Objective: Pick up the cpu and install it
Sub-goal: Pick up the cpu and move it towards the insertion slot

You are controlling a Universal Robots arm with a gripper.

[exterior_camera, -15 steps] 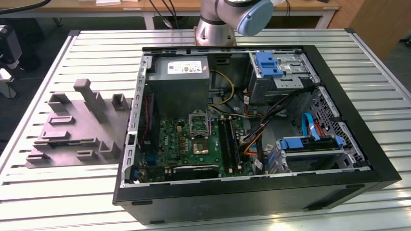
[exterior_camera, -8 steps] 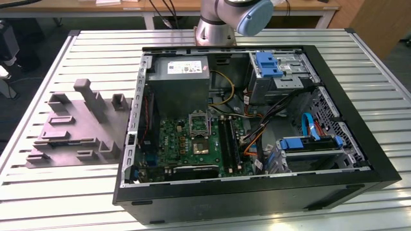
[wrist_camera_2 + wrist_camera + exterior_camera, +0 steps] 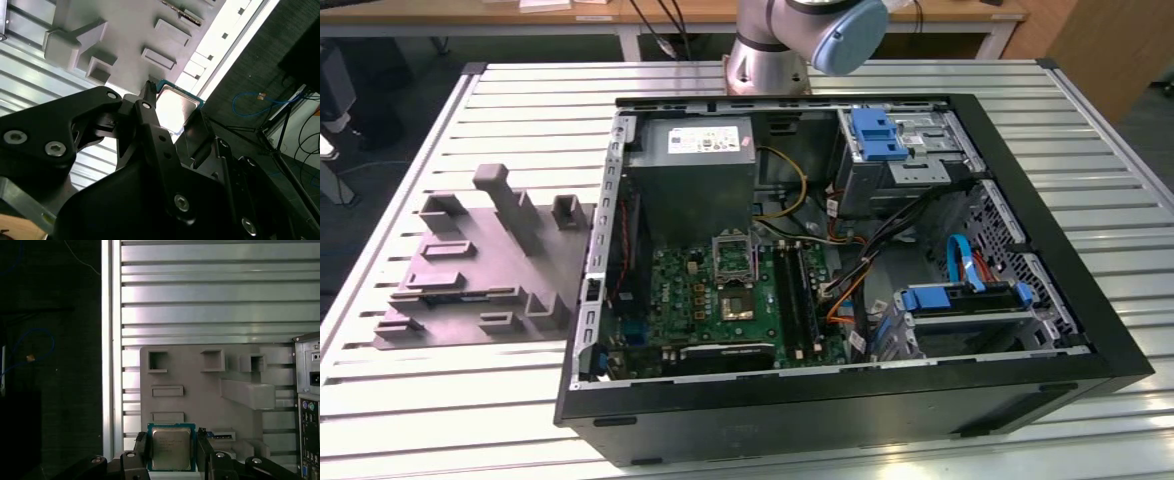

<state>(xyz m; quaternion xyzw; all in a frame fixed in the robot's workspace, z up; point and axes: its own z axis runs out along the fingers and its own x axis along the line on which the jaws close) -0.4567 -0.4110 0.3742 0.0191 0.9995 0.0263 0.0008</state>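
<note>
The cpu point(image 3: 171, 448), a small square chip with a silvery top and a thin greenish rim, sits between my two black fingers point(image 3: 141, 447). My gripper point(image 3: 171, 440) is shut on it and holds it above the grey moulded fixture tray point(image 3: 200, 400). In the second wrist view the cpu point(image 3: 174, 107) glares bright between the fingertips of the gripper point(image 3: 175, 106), with the tray point(image 3: 130, 35) behind it. In the exterior view the open computer case point(image 3: 841, 400) lies on the table with its green motherboard point(image 3: 707, 300) and an open metal socket point(image 3: 734, 258) exposed.
The grey tray point(image 3: 480, 260) with raised blocks and pockets lies at the exterior view's left of the case. The brownish square on the board is the empty cpu socket. Cables, drive bays point(image 3: 894, 150) and a power supply point(image 3: 687, 170) crowd the case. The arm's base point(image 3: 767, 60) stands behind it.
</note>
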